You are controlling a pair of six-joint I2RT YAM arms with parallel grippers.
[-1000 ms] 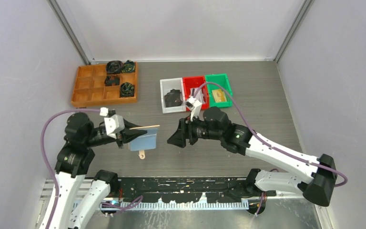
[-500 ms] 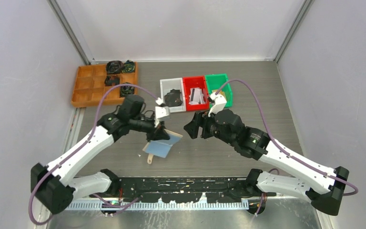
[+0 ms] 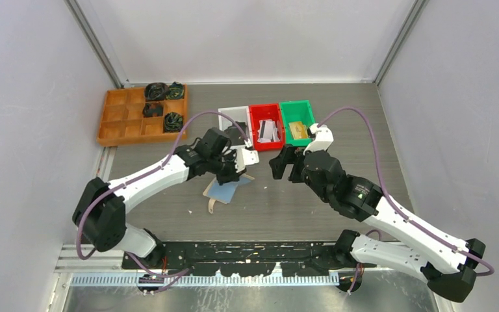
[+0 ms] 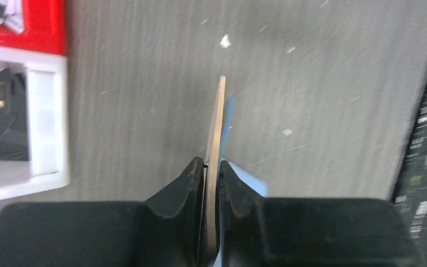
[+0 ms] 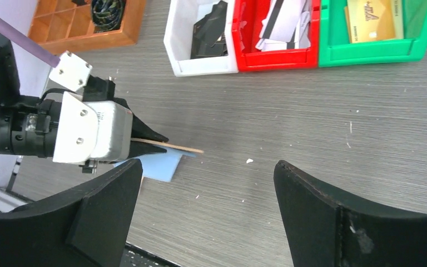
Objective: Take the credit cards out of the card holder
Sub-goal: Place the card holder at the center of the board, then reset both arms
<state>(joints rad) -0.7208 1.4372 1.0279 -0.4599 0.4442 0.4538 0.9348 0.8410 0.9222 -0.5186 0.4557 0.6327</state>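
My left gripper (image 3: 238, 174) is shut on the tan flap of the card holder (image 4: 218, 128), which I see edge-on between the jaws in the left wrist view. The holder's pale blue pocket (image 3: 225, 190) hangs open below, with its tan tab (image 3: 211, 207) toward the near edge. Whether cards sit in the pockets I cannot tell. My right gripper (image 3: 284, 165) is wide open and empty, just right of the holder (image 5: 172, 147), its fingers (image 5: 105, 211) spread over bare table. White credit cards with a black stripe (image 5: 281, 19) lie in the red bin (image 3: 264, 144).
A white bin (image 3: 224, 116) with black cards (image 5: 211, 30) and a green bin (image 3: 297, 105) with a gold card (image 5: 372, 19) flank the red bin. A wooden divided tray (image 3: 127, 117) with dark coiled items sits at the back left.
The left arm has swung right and down, lowering the card holder toward the table. The right gripper has drawn back to the right and opened wider.
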